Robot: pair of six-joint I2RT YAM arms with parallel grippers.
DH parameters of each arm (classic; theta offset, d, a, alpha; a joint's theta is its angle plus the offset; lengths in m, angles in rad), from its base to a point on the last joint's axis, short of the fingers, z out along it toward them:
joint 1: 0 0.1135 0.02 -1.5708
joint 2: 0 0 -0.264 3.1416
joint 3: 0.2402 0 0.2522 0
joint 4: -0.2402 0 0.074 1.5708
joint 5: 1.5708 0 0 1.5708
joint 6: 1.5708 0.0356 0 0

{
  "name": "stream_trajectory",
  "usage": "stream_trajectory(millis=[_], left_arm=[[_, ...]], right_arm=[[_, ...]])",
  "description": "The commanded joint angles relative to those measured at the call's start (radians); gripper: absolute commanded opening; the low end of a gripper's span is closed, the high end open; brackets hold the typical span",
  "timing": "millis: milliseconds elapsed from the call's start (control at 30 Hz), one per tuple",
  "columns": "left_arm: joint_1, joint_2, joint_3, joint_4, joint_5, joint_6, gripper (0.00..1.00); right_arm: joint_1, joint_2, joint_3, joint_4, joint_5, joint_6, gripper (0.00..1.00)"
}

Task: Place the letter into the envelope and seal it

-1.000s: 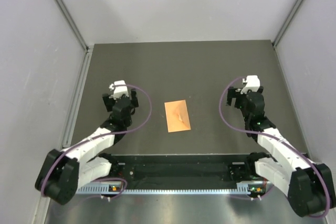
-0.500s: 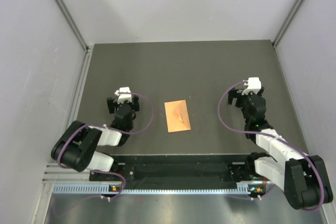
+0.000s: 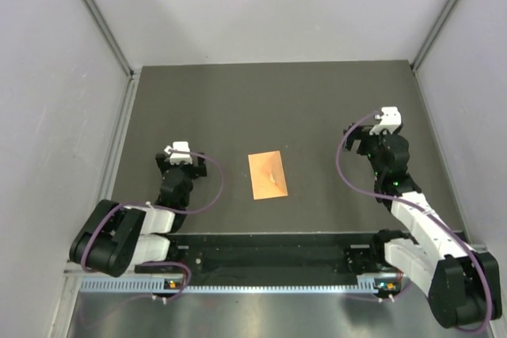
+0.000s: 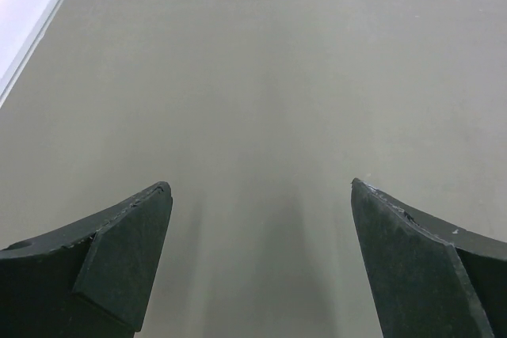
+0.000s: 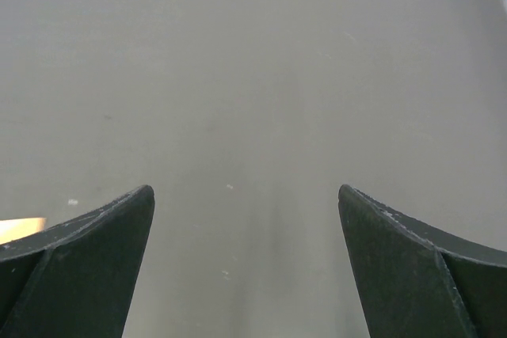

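Both claws released, nothing in either. Left claw [image 4: 260,189]: fingers [image 4: 119,255] spread wide in the wrist view, only bare desk [image 3: 277,100] between them. Right claw [image 5: 245,189]: same, fingers [image 5: 87,251] wide apart over bare desk, with a pale orange sliver just showing past the left finger at the frame edge. Envelope [image 3: 267,176] lies flat near the middle of the desk, a bit toward the near edge, long side running near to far and slightly skewed. It reads as a plain rectangle with a small pale mark near its centre; can't tell from here what the mark is. Left claw sits between envelope and left desk edge, right claw close to the right edge and further from the near edge. Both are well apart from the envelope.
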Motion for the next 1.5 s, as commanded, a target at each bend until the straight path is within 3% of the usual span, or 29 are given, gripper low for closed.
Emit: stream_trajectory(millis=[0, 200, 367, 467, 633, 867, 933, 967, 1000, 1067, 1100, 1200, 1300, 1467], left_arm=[[0.037, -0.016, -0.001, 0.146, 0.058, -0.05, 0.99], [0.045, 0.095, 0.208, -0.146, 0.188, 0.009, 0.99], [0.072, 0.125, 0.26, -0.198, 0.238, 0.003, 0.99], [0.072, 0.047, 0.211, -0.146, 0.249, 0.013, 0.99], [0.074, 0.01, 0.254, -0.267, 0.225, 0.066, 0.99], [0.124, 0.225, 0.154, 0.152, 0.105, 0.066, 0.99], [0.21, 0.246, 0.15, 0.136, 0.199, -0.012, 0.99], [0.235, 0.311, 0.147, 0.268, 0.2, -0.042, 0.99], [0.241, 0.326, 0.154, 0.27, 0.179, -0.046, 0.99], [0.244, 0.285, 0.202, 0.103, 0.139, -0.09, 0.99], [0.246, 0.283, 0.237, 0.016, 0.134, -0.093, 0.99], [0.247, 0.289, 0.219, 0.068, 0.143, -0.078, 0.99], [0.249, 0.29, 0.225, 0.056, 0.142, -0.083, 0.99], [0.249, 0.29, 0.227, 0.055, 0.143, -0.081, 0.99]], right_arm=[[-0.008, -0.054, 0.049, 0.0, -0.118, 0.057, 0.99], [-0.008, -0.063, 0.025, -0.011, -0.067, 0.128, 0.99], [-0.008, -0.069, 0.013, 0.011, -0.076, 0.137, 0.99], [-0.008, -0.08, 0.019, -0.011, -0.075, 0.131, 0.99], [-0.008, -0.088, -0.004, 0.02, -0.086, 0.137, 0.99], [-0.008, -0.088, -0.014, 0.027, -0.084, 0.125, 0.99], [-0.008, -0.079, -0.027, 0.052, -0.084, 0.112, 0.99], [-0.008, -0.074, -0.053, 0.119, -0.083, 0.102, 0.99], [-0.008, -0.057, -0.073, 0.164, -0.08, 0.089, 0.99], [-0.008, -0.042, -0.161, 0.292, -0.073, 0.043, 0.99], [-0.009, -0.016, -0.2, 0.449, -0.07, 0.016, 0.99], [-0.008, 0.035, -0.324, 0.712, 0.023, -0.037, 0.99], [-0.008, 0.014, -0.309, 0.6, -0.028, -0.101, 0.99], [-0.012, 0.015, -0.307, 0.609, 0.0, -0.112, 0.99]])
